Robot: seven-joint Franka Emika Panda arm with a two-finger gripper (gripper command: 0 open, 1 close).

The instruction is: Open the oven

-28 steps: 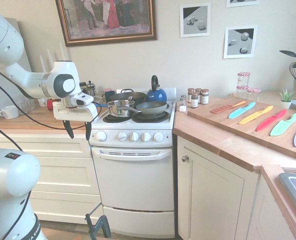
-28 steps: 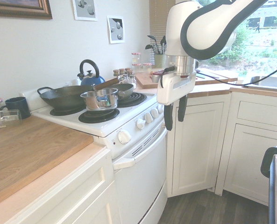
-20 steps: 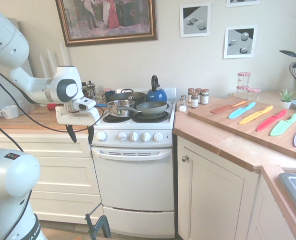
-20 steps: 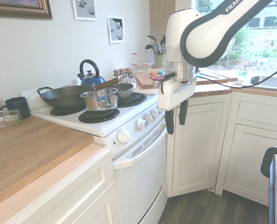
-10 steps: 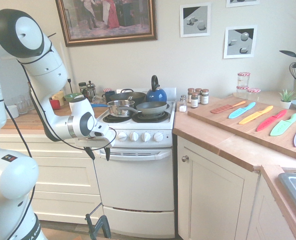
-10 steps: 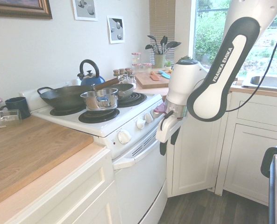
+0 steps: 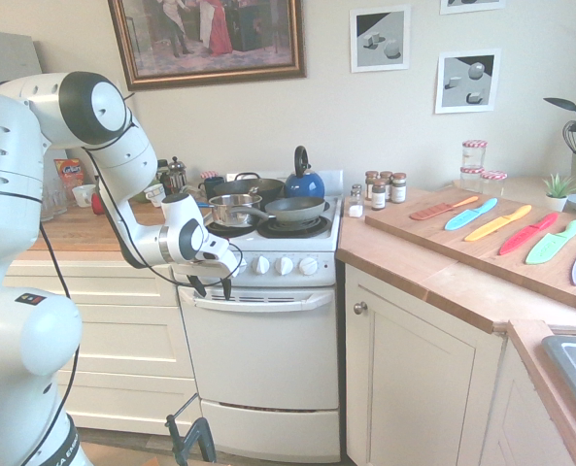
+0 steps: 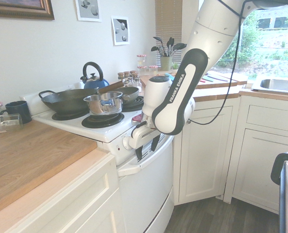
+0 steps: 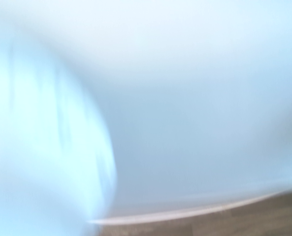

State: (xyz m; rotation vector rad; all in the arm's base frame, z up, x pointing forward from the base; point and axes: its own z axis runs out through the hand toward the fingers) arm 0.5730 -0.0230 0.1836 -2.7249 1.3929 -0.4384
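On the left in the first exterior view, white mugs and a red and yellow packet point(image 7: 71, 179) stand on the wooden countertop point(image 7: 93, 229), with a French press point(image 7: 174, 176) further along it, above cream drawers point(image 7: 122, 337). Next comes the hand point(image 7: 211, 288), its two dark fingers open and apart, pointing down at the upper front of the oven point(image 7: 261, 354), near the left end of its bar handle point(image 7: 258, 304). The hand grips nothing. The oven stands between the cream drawers and a cream cupboard door point(image 7: 416, 379), its wide white door closed. On its hob are a steel saucepan point(image 7: 233, 210), a dark wok point(image 7: 258, 186), a grey frying pan point(image 7: 295, 210) and a blue kettle point(image 7: 305, 186). Spice jars point(image 7: 379, 192) stand just beside it; further right, colourful knives point(image 7: 498, 223) lie on a wooden board point(image 7: 462, 242).
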